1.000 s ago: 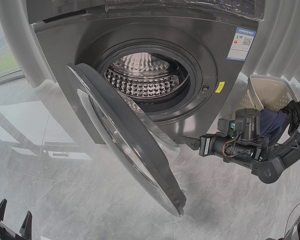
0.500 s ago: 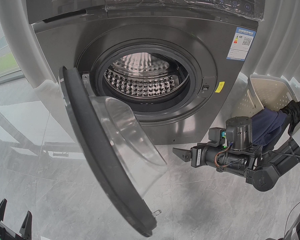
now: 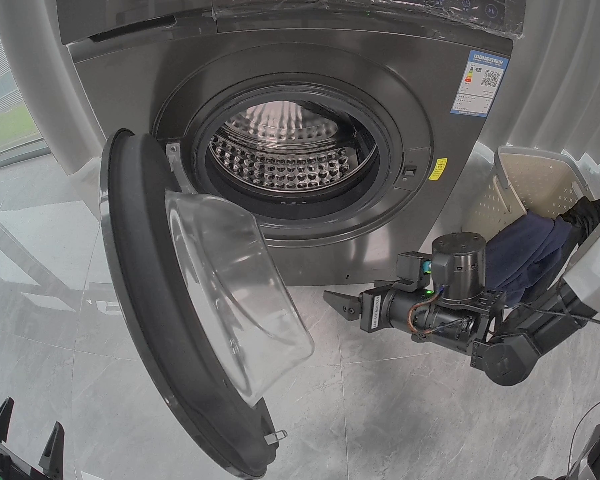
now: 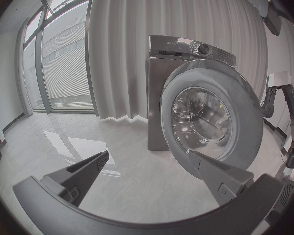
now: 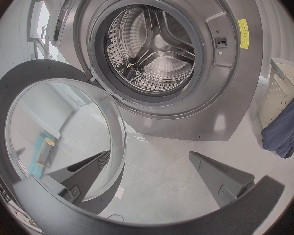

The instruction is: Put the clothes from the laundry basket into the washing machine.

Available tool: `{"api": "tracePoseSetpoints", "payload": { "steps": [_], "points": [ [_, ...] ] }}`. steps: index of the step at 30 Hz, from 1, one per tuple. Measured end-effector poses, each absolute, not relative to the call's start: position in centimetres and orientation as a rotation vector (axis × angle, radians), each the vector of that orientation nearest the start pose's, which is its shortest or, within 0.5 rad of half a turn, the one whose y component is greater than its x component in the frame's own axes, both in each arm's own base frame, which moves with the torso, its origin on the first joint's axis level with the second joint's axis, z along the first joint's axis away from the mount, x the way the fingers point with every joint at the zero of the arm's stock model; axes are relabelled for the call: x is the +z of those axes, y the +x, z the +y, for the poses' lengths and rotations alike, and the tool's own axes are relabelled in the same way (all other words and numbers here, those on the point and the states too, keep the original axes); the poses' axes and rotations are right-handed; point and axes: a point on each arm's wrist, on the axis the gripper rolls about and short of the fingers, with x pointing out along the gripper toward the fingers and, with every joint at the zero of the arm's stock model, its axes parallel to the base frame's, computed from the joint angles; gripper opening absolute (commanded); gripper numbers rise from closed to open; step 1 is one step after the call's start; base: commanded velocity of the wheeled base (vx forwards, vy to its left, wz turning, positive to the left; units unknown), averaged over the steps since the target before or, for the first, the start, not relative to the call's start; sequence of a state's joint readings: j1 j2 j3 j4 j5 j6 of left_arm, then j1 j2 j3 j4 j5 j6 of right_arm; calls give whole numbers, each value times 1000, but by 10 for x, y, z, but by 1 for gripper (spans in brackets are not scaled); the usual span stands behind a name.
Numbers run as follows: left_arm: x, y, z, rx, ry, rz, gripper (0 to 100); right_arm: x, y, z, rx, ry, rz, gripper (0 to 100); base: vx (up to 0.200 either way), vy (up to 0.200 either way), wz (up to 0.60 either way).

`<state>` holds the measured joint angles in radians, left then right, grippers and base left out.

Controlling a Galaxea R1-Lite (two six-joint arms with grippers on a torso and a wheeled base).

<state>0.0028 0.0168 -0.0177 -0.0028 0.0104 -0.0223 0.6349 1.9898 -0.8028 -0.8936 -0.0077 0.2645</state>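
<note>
The grey washing machine stands with its round door swung wide to the left, baring the steel drum. A cream laundry basket leans at the machine's right, with a navy garment and a black one hanging over its rim. My right gripper hovers low over the floor in front of the machine, between door and basket, open and holding nothing. Its wrist view shows the drum, door and navy garment. My left gripper sits open at the bottom left, far from the clothes.
Glossy grey floor tiles spread before the machine. White curtains hang behind it and large windows lie off to the left. The open door juts out over the floor on the left side.
The door has swung further open to the left. My right gripper has drawn leftward and away from the machine's front. The left gripper has stayed put.
</note>
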Motion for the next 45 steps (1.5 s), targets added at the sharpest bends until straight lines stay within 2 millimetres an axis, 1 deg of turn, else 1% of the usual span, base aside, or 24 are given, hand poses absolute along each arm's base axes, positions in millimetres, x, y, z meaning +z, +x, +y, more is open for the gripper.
{"api": "tracePoseSetpoints", "payload": {
  "steps": [2, 7, 11, 15, 20, 25, 30, 38, 45],
  "points": [
    [81, -23, 0, 14, -22, -4, 100, 109, 287, 218, 595, 157, 363, 100, -200, 0, 0],
    [81, -23, 0, 14, -21, -4, 100, 105, 283, 233, 631, 148, 367, 100, 0, 0, 0],
    [81, -23, 0, 14, -21, -3, 100, 104, 273, 247, 684, 147, 366, 100, 0, 0, 0],
    [81, -23, 0, 14, -21, -4, 100, 104, 272, 254, 704, 161, 333, 100, -50, 0, 0],
    [81, -23, 0, 14, -21, -4, 100, 103, 281, 257, 697, 171, 311, 100, -200, 0, 0],
    [81, -23, 0, 14, -20, -3, 100, 101, 296, 263, 689, 181, 288, 100, 0, 0, 0],
    [81, -23, 0, 13, -20, -4, 100, 99, 308, 275, 709, 189, 267, 100, 0, 0, 0],
    [81, -23, 0, 13, -20, -4, 100, 101, 321, 310, 758, 209, 206, 100, 0, 0, 0],
    [81, -23, 0, 14, -20, -4, 100, 90, 327, 346, 803, 221, 174, 100, 0, 0, 0]
  ]
}}
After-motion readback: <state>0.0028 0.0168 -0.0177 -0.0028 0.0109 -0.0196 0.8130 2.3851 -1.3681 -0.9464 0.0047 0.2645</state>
